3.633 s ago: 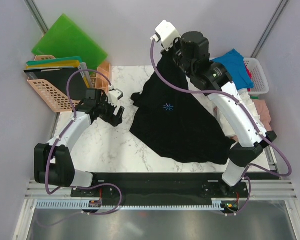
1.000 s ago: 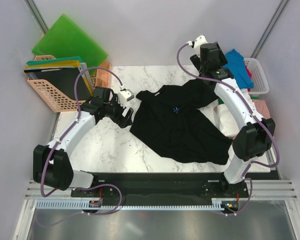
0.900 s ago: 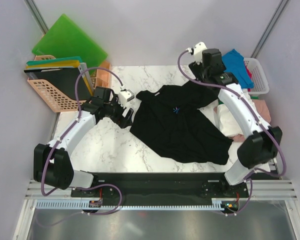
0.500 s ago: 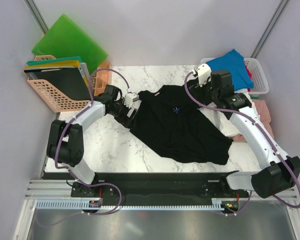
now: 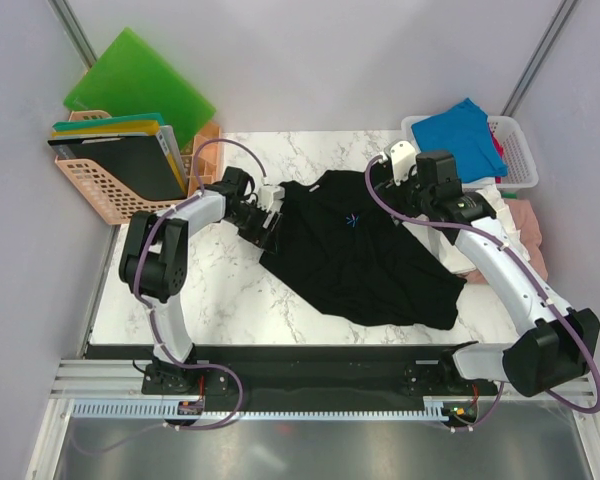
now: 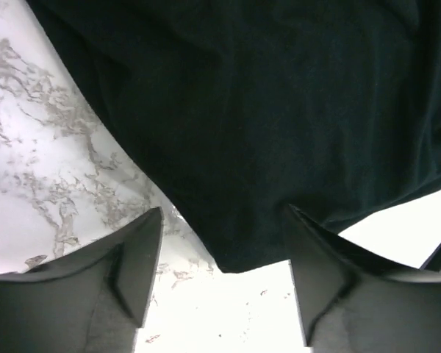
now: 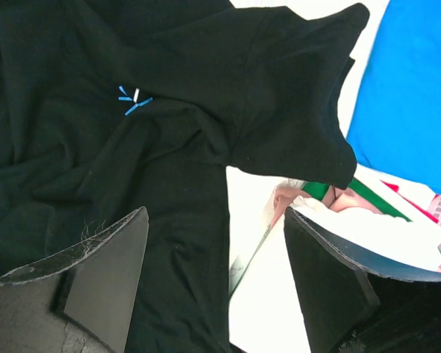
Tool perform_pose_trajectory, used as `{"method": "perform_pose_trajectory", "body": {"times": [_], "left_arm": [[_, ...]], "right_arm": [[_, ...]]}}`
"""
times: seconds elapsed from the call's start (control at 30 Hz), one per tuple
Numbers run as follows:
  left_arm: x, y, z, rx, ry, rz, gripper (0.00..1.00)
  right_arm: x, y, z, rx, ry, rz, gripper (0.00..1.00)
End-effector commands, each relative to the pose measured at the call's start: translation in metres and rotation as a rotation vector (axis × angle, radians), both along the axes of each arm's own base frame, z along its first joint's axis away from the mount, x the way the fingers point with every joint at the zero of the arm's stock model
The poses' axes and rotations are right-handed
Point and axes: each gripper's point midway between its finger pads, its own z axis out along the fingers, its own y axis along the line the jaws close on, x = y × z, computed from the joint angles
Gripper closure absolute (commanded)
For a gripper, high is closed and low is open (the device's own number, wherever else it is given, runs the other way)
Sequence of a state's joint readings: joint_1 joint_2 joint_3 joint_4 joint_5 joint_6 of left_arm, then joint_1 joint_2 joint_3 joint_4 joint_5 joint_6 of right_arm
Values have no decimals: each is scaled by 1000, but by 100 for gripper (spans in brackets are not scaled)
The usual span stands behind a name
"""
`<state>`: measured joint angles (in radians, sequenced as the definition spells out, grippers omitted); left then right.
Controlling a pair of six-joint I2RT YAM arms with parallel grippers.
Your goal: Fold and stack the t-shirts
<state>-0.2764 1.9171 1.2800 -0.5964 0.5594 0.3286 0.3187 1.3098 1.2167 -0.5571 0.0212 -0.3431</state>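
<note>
Black t-shirt [image 5: 350, 250] lies rumpled on the marble table [image 5: 210, 290], spread between the two pincers. Left gripper [image 6: 222, 213]: jaws apart, nothing clamped. The shirt's edge comes to a corner just ahead of the gap, with bare marble beside it. Only the left wrist view shows that; from the top, the gripper just sits at the shirt's left edge. Right gripper [image 7: 214, 213]: jaws apart, empty, over the shirt's far right part. Its wrist view puts the blue star mark [image 7: 134, 99] ahead-left of the fingers and a sleeve [image 7: 301, 140] ahead-right. Cloth pile [image 7: 309, 195] peeks out under the sleeve: pink, white, green. The top view shows only a bit of green there. Blue t-shirt [image 7: 411, 81] is beyond the sleeve. Only the top view shows it lying on a white basket [image 5: 520, 155].
</note>
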Motion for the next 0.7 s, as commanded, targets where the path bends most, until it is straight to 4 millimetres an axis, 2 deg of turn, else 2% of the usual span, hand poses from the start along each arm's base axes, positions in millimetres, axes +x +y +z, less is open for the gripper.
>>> {"method": "perform_pose_trajectory", "body": {"times": [0.0,0.07,0.1,0.13,0.17,0.33,0.4,0.57,0.6,0.67], "left_arm": [[-2,-9,-3,-31,60,18,29],[-6,-12,-7,-48,102,18,46],[-6,-14,-6,-50,106,16,59],[-8,-14,-9,-47,121,16,91],[-8,-13,-12,-42,133,17,98],[-8,-11,-14,-24,139,24,98],[-5,-5,-11,10,110,42,98],[8,24,6,19,55,122,98],[11,36,8,20,49,144,98],[13,48,15,11,30,167,98]], "right_arm": [[4,5,8,36,-41,6,18],[7,4,4,28,-39,1,18],[8,5,2,26,-35,1,18],[10,4,3,24,-40,-2,18],[12,4,0,21,-35,-4,18],[15,5,-1,21,-33,-5,18],[15,5,-2,20,-30,-5,18],[11,3,-6,11,-24,-6,18],[10,3,-7,8,-21,-6,18],[10,1,-8,1,-24,-9,18]]}}
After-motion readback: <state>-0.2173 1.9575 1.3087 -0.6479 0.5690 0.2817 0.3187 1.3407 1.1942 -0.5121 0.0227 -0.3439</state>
